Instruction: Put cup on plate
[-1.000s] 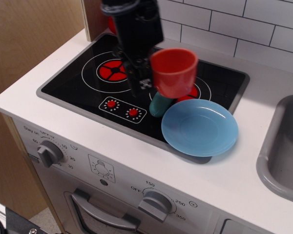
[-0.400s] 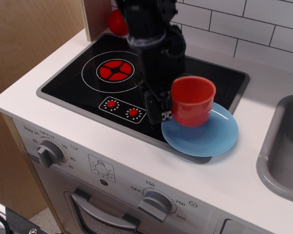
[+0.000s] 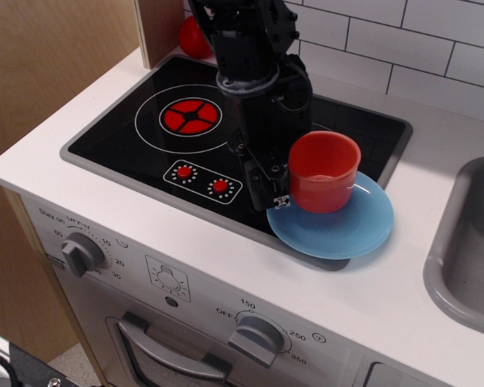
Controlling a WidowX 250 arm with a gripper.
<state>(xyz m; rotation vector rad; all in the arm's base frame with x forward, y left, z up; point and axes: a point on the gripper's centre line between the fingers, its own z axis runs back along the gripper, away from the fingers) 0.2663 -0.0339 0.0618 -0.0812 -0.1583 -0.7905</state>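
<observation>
The red-orange cup (image 3: 324, 172) now stands upright over the light-blue plate (image 3: 339, 226), lower and further right than a second ago, when it hung tilted above the stove's right burner with the plate bare beneath and to the right of it. Its base now appears to meet the plate's left-centre area, though whether it truly rests there or sits a hair above cannot be told from this view. The black gripper (image 3: 276, 193) has come down with it, and its fingers (image 3: 262, 181) are clamped at the cup's left side, where the handle would be (the handle itself is hidden behind the arm). The arm's dark body now covers the right burner and the teal toy that showed beside the plate a second ago; neither can be seen at this moment. The plate has not shifted: it lies partly on the black cooktop (image 3: 137, 133) and partly on the white tabletop (image 3: 387, 290), its right edge well apart from the grey sink (image 3: 460, 266). The left burner (image 3: 192, 118) with its red segments shows clear of the arm, as do the two small red printed dials (image 3: 202, 179) just left of the fingers. A red ball (image 3: 193, 36) sits at the back corner by the wooden panel, more exposed than before.
</observation>
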